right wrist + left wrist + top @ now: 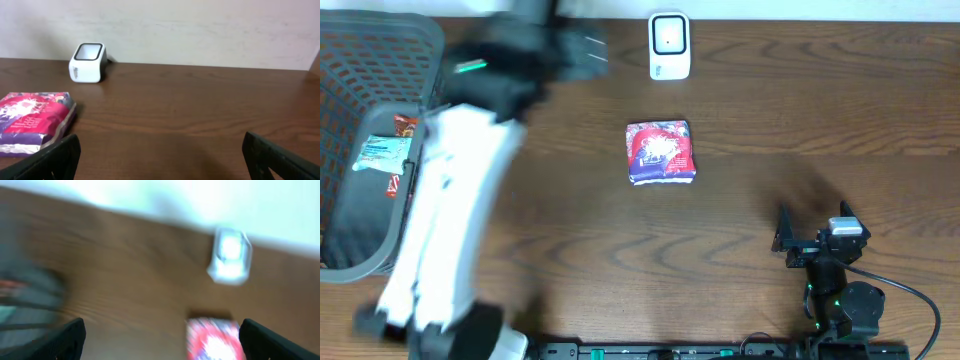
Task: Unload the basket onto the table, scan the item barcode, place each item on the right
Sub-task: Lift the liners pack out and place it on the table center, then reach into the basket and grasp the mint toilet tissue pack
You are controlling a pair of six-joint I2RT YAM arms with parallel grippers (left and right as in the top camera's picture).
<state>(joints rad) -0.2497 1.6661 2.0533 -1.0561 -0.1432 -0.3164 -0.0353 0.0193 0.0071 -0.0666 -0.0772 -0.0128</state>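
– Left gripper first: how do its fingers stand?
– Wide apart. In its wrist view one dark finger sits in each lower corner, with nothing held between them. That picture is heavily blurred, though.
– Where is it relative to the barcode scanner?
– From overhead it is just left of the scanner, at the end of the white left arm, which reaches across from the near edge. I cannot tell whether it touches the table.
– And the right gripper?
– Also spread wide and empty. It is well apart from the scanner, off to the right and toward the table's near edge. Its wrist camera looks across the wood and catches the scanner at upper left.
– Where is the item?
– A red-and-purple packet lies flat on the table in front of the scanner, on the robot's side of it, with a strip of bare wood between the two. Neither gripper touches it.
– What shows on it?
– A white burst on the printed top face. The print is too small to read.
– And the scanner itself?
– It is small, white and upright, close to the table's far edge, with a dark-framed window at its top.
– Anything else?
– A dark mesh basket stands far to the left of the scanner. It holds a pale blue-green packet and some small red-and-white ones.
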